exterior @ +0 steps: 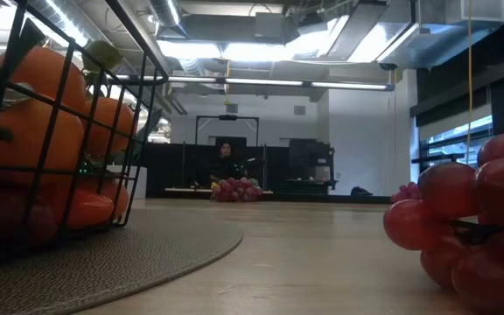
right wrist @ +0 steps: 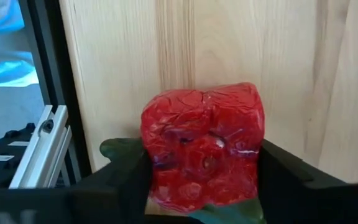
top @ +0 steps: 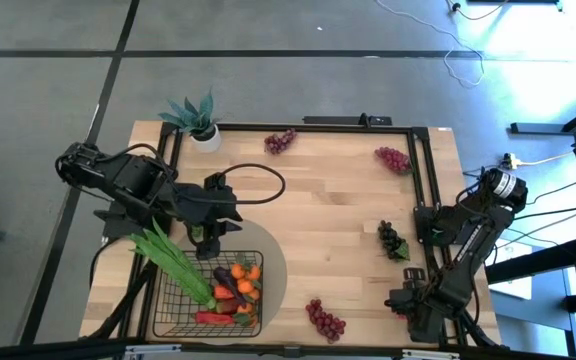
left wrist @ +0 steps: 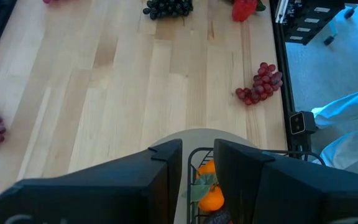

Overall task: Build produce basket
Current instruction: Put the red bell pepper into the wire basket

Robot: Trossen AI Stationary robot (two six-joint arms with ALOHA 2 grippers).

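A red bell pepper fills the right wrist view, sitting between the right gripper's (right wrist: pixel 204 180) fingers, which flank it on both sides at the table's (top: pixel 338 210) right edge; whether they press it cannot be told. The basket (top: pixel 208 290), on a grey round mat (top: pixel 273 270) at front left, holds green onions (top: pixel 173 262), tangerines (top: pixel 246 272) and peppers (top: pixel 213 317). The left gripper (left wrist: pixel 197 168) hovers over its rim, fingers slightly apart and empty. Grape bunches (top: pixel 325 318) lie scattered.

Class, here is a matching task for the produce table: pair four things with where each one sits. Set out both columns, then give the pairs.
1 red bell pepper
2 green onions
3 dark grape bunch
4 potted plant

A far left table corner
B between the right gripper's fingers
C lying across the basket
D bare wood near the right arm

Pairs: 1-B, 2-C, 3-D, 4-A
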